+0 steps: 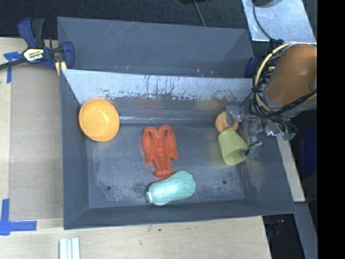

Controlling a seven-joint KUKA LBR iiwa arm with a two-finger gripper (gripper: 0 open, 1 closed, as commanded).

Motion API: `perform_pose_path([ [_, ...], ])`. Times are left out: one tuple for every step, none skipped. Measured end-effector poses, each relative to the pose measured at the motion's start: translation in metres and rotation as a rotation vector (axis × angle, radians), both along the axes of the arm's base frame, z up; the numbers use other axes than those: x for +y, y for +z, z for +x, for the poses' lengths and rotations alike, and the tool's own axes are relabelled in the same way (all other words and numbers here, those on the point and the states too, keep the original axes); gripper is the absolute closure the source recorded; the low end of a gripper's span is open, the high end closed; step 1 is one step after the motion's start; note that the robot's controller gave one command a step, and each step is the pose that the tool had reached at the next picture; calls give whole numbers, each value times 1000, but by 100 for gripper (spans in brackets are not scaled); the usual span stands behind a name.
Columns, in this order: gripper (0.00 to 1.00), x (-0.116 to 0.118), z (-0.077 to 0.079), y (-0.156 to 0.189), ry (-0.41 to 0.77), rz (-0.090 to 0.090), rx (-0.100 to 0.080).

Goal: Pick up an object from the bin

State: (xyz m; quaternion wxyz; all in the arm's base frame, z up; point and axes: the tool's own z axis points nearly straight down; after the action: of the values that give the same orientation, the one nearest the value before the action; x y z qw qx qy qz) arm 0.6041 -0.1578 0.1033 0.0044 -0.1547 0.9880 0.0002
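1. The grey metal bin [161,53] holds five loose things, some close together on its floor; no heap.
2. The arm with its orange wrist cover [291,74] reaches in over the right wall; the jaws hang low at the right end of the floor, just beside a yellow-green plastic cup; whether they are apart, together or clamped on the rim, I cannot tell.
3. The round yellow plastic bowl [99,120] sits at the far left; wide and smooth, likely awkward to pinch.
4. The pale green cabbage-shaped toy [171,188] lies near the front wall; the red toy lobster [160,149] lies mid-floor just behind it.
5. The yellow-green plastic cup [232,147] lies on its side at the right, nearest the jaws, so I take it for the target; it looks hollow, light and fairly stiff, with a smooth curved wall that may roll or slip; best taken by the rim, one jaw inside and one outside.
6. A small tan rounded thing [222,122] lies just behind the cup; too small to name.
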Motion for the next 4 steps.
perform_pose_path([
  [0, 7, 9, -7, 262, -3, -12],
  [100, 5, 15, -20, 239, 5, -3],
  [100, 5, 15, -20, 239, 4, -3],
  [100, 6, 10, -9, 240, 8, 14],
])
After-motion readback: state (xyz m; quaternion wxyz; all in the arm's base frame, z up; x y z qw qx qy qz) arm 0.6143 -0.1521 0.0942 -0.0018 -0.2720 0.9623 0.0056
